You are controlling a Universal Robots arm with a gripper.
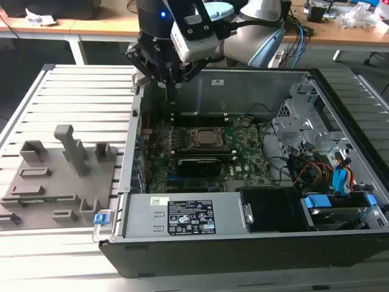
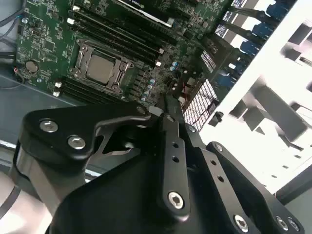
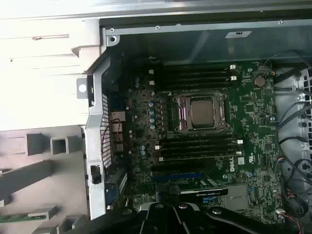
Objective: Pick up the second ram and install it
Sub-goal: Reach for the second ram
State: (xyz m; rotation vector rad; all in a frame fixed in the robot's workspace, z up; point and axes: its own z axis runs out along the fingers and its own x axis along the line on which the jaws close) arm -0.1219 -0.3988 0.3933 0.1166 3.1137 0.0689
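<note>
Second ram: green stick lying in the grey fixture, well apart from my gripper, which hangs above the case wall, closed on nothing I can see; hazard, I judge: clipping that wall, or an off-centre pinch tilting the stick.

The black gripper, fingers pressed together, hangs over the green motherboard near its CPU socket.

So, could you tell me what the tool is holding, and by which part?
Nothing, it seems: the tool hangs bare above the case; a green memory stick sits on the grey tray.
</note>
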